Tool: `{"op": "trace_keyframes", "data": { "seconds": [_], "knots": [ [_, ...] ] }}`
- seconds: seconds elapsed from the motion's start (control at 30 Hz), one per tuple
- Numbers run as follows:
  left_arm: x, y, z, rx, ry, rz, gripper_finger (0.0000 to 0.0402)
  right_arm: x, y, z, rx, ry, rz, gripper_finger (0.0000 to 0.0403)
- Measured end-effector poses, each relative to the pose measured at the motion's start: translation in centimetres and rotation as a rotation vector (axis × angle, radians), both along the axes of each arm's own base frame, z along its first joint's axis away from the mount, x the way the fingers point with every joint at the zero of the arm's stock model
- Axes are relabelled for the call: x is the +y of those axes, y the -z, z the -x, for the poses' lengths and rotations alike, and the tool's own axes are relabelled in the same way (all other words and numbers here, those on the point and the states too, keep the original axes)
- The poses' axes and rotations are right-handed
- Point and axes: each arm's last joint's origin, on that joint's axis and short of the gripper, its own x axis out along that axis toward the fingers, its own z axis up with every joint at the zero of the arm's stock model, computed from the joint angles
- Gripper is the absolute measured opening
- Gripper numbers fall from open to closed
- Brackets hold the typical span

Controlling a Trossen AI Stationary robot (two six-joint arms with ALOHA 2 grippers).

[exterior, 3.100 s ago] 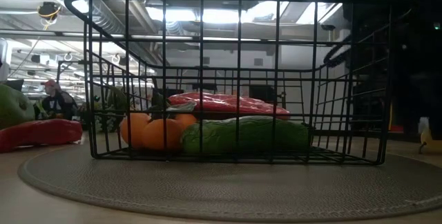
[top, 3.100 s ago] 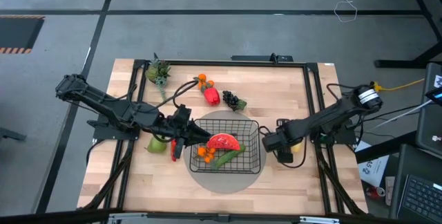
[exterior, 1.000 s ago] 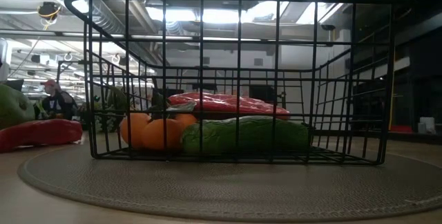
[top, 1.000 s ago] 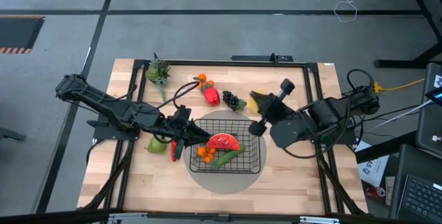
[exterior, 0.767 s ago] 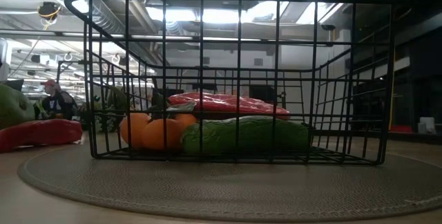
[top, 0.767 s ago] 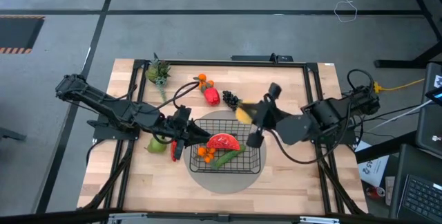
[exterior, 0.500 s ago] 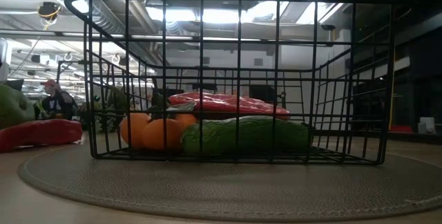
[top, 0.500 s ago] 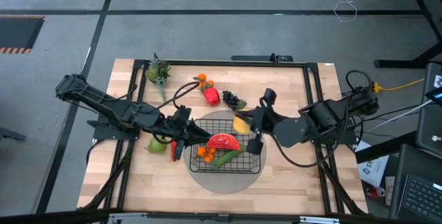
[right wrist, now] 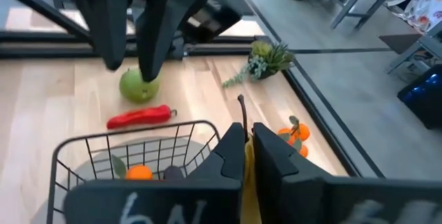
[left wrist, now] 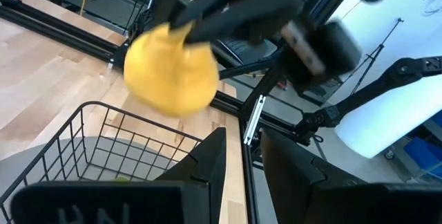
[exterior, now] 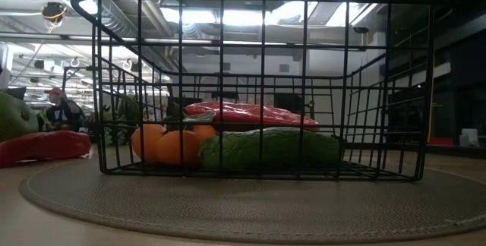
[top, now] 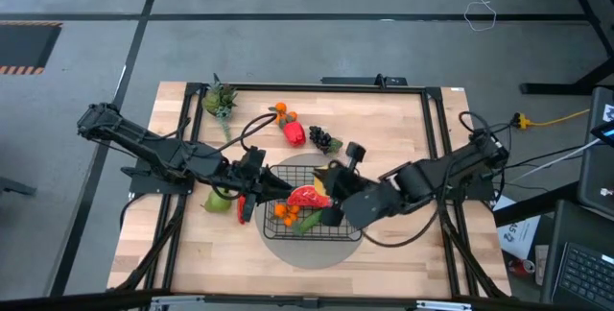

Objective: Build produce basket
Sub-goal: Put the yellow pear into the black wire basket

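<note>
The basket [top: 317, 201] sat on a round mat [top: 288, 246] mid-desk. Above it, the right pincer [top: 331, 184] pinched a yellow fruit [left wrist: 170, 70]. The left pincer [top: 251, 199], part-spread, waited at the basket's left edge.

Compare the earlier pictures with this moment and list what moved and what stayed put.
The right gripper swung from the table's right edge, where it took hold of the yellow fruit, to above the basket, and keeps it pinched. The left gripper stayed at the basket's left rim. The oranges, cucumber and loose produce on the table kept their places.
</note>
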Motion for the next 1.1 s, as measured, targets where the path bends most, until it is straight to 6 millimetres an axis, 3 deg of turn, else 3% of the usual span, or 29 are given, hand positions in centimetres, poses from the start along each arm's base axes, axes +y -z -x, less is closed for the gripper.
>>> {"op": "trace_keyframes", "data": {
  "seconds": [0.27, 0.83, 0.93, 1.1],
  "knots": [
    [0.0, 0.0, 0.0, 0.000, 0.001, 0.000, 0.0087, 0.9, 2.3, -1.7, 0.056, -0.016, 0.022, 0.0013],
    [0.0, 0.0, 0.0, 0.002, 0.000, 0.010, 0.0087, 1.1, 2.5, -1.8, 0.073, -0.041, 0.023, 0.0032],
    [0.0, 0.0, 0.0, 0.002, 0.000, 0.013, 0.0087, 0.9, 2.5, -1.8, 0.070, -0.027, 0.002, 0.0051],
    [0.0, 0.0, 0.0, 0.004, -0.007, 0.028, 0.0087, 0.8, 2.5, -1.8, 0.064, -0.020, -0.019, 0.0119]
  ]
}}
